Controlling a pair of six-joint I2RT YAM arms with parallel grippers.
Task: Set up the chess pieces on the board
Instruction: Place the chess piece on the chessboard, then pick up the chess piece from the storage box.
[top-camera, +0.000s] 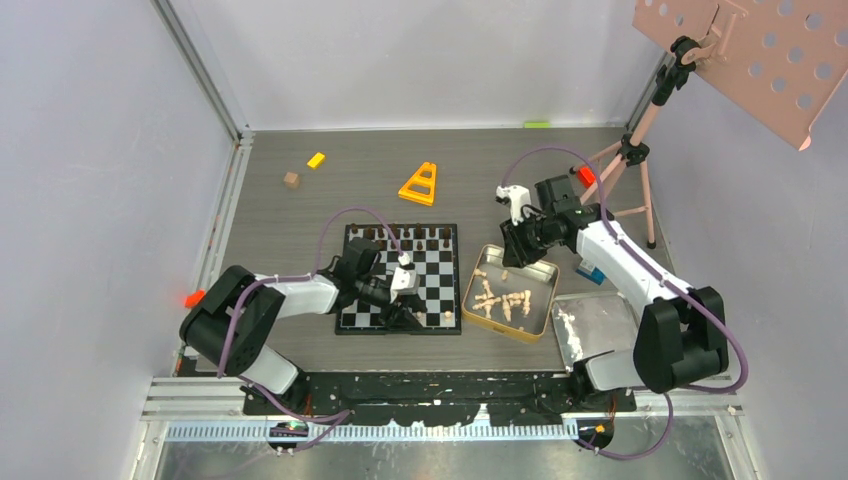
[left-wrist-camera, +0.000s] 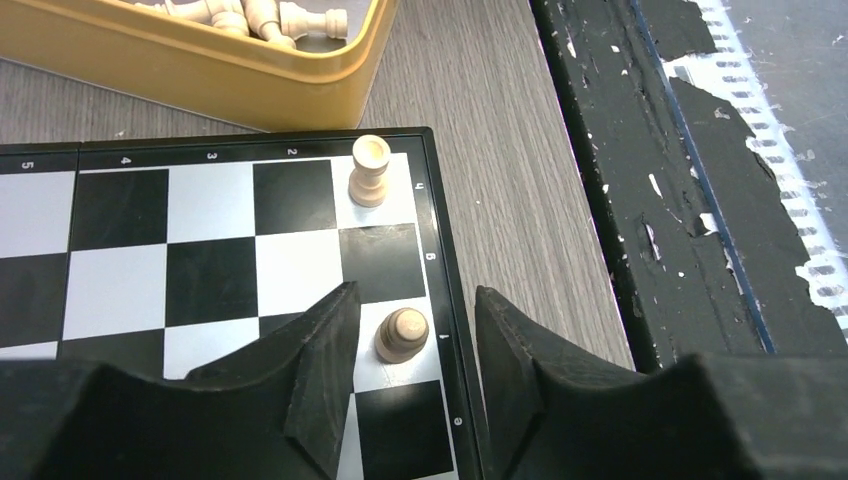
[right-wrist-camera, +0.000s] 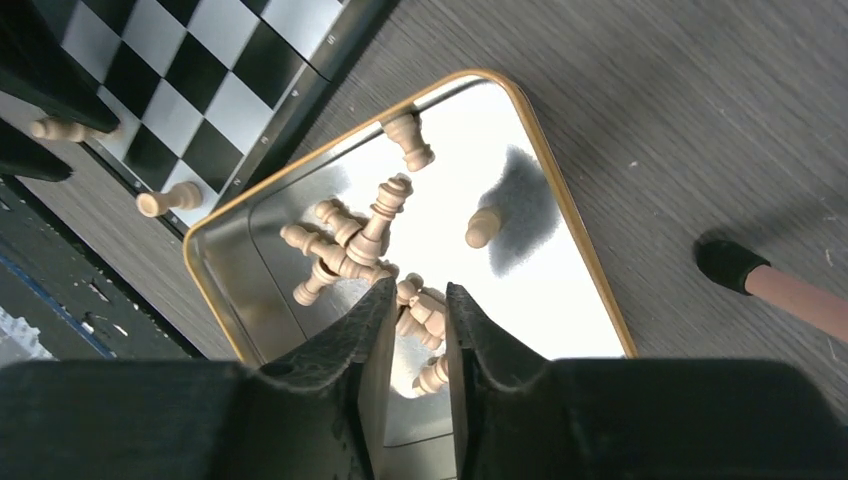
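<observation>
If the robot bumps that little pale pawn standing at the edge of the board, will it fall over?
Probably. The pawn stands upright on a narrow base, so a sideways bump could tip it. Its body looks round, so once down it might roll, perhaps off the board. It looks like small wood, so it is likely light and stiff.

Even light, glare in tin (right-wrist-camera: 575, 300), soft shadows

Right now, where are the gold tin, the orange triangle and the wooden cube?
gold tin (top-camera: 502, 330), top view, near rim.
orange triangle (top-camera: 418, 197), top view, lower bar.
wooden cube (top-camera: 291, 180), top view, top face.
</observation>
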